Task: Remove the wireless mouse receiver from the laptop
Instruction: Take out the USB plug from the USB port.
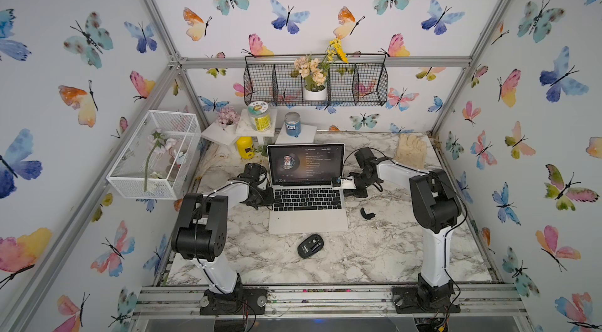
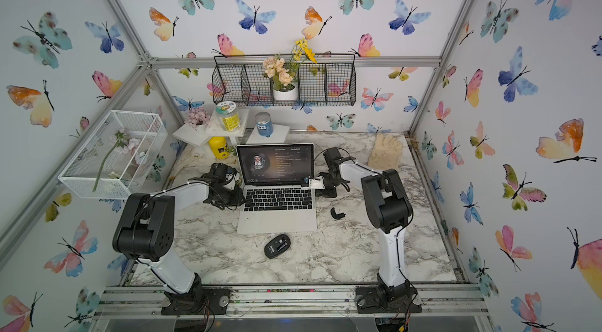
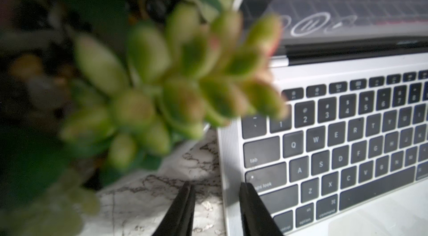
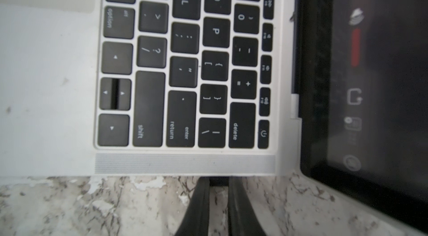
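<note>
Right wrist view, right claw [image 4: 218,179] pinching wireless mouse receiver [image 4: 219,182], plugged into laptop [image 4: 185,163] edge.

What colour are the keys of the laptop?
Black keys with white letters, on the silver laptop; clearest in the right wrist view.

Marble-patterned worktop [image 1: 374,258]. Black oval mouse [image 1: 310,246] near centre; small curved black piece [image 1: 367,213] to its far right, well apart. Far left: pale jar [image 1: 259,116], blue jar [image 1: 292,124], yellow bottle [image 1: 245,146]. Far right: beige gloves [image 1: 410,151]. Black wire basket [image 1: 371,86] on far wall holds white flowerpot [image 1: 314,93]. White wire basket [image 1: 130,180] on left wall. Blurred succulent [image 3: 176,88] in left wrist view.
</note>
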`<state>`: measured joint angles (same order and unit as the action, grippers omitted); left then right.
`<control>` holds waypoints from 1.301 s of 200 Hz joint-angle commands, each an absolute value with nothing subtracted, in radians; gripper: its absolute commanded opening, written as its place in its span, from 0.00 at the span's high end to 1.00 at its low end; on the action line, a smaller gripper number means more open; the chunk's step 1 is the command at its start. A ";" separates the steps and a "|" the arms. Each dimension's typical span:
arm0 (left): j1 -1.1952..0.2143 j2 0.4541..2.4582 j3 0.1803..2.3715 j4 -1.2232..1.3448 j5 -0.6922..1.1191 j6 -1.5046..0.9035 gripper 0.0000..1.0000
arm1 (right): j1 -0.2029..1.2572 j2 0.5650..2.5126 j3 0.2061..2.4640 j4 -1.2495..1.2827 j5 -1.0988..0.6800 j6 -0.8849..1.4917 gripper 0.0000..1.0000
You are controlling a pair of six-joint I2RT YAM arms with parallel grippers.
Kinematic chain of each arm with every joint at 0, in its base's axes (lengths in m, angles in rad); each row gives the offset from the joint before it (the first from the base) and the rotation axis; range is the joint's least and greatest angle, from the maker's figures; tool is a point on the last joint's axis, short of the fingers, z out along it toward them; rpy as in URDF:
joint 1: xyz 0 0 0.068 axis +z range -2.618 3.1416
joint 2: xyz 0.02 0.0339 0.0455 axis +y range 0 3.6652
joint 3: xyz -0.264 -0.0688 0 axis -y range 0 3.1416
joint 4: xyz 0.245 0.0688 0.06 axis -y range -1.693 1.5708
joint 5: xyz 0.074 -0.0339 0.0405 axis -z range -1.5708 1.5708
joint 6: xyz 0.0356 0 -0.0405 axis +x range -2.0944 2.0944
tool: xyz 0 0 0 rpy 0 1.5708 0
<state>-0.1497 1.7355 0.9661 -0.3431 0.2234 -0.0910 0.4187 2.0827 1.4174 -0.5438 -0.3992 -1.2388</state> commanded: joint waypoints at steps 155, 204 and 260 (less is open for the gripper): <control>-0.269 1.973 1.069 -0.608 -0.009 -0.054 0.67 | 0.390 2.003 1.269 -0.469 -0.296 -1.182 0.97; -0.260 1.973 1.066 -0.612 -0.002 -0.049 0.65 | 0.326 1.922 1.211 -0.444 -0.287 -1.151 0.98; -0.253 1.754 1.014 -0.560 0.241 -0.103 0.50 | 0.353 1.736 1.135 -0.334 -0.373 -1.000 0.96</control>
<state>-0.2489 1.8187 1.1145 -0.4763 0.1062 -0.0738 0.3210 1.8534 1.1851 -0.3977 -0.3187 -1.1042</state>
